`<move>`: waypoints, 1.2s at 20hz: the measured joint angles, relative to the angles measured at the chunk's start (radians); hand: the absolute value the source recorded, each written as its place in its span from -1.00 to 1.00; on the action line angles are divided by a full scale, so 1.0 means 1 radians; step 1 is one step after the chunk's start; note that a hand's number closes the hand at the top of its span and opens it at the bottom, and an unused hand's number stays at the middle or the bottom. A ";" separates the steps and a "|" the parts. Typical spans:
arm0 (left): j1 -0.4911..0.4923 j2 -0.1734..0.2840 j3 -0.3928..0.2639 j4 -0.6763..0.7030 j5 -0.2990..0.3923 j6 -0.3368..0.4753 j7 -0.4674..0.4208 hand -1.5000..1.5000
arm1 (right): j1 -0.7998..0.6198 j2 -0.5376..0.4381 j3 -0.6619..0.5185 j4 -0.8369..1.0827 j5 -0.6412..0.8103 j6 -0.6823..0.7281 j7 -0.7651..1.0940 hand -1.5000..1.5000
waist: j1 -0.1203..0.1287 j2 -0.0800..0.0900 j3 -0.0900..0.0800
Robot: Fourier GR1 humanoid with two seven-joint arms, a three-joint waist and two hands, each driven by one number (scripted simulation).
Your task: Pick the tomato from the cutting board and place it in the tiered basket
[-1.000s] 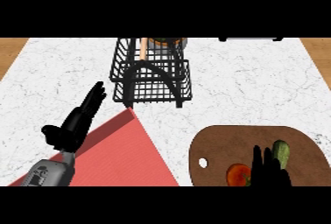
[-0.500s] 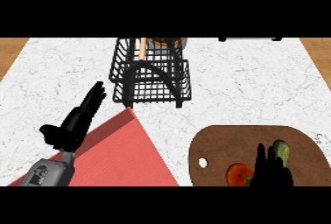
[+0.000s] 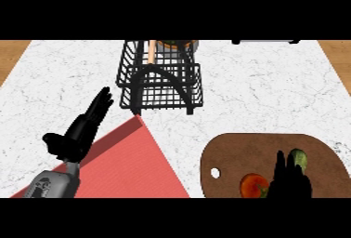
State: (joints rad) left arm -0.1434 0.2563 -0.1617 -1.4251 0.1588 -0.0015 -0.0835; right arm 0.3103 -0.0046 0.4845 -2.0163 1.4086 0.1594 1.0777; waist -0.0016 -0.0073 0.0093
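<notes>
Head view is showing the round red tomato point(image 3: 252, 184) lying on the brown oval cutting board point(image 3: 240, 148), touching the right hand point(image 3: 288, 182), whose fingers are pointing straight up, holding nothing. Left hand point(image 3: 77, 135) is resting open over the marbled counter point(image 3: 274, 93), near the black wire basket point(image 3: 162, 81).

Risen slightly farther up the brown oval wooden cutting board point(image 3: 274, 153), black right hand point(image 3: 288, 179) beside round red tomato point(image 3: 252, 184).

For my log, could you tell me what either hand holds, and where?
Nothing is held: the right hand hovers beside the tomato; the left hand rests open.
</notes>
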 measured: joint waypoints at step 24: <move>-0.004 -0.047 0.034 0.001 -0.060 -0.033 -0.006 0.00 | -0.193 -0.151 -0.150 0.165 -0.182 -0.072 -0.292 1.00 | 0.014 0.005 0.002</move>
State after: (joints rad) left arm -0.1471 0.2089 -0.1275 -1.4241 0.0986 -0.0349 -0.0891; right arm 0.1173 -0.1558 0.3349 -1.8513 1.2269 0.0874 0.7855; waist 0.0121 -0.0024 0.0111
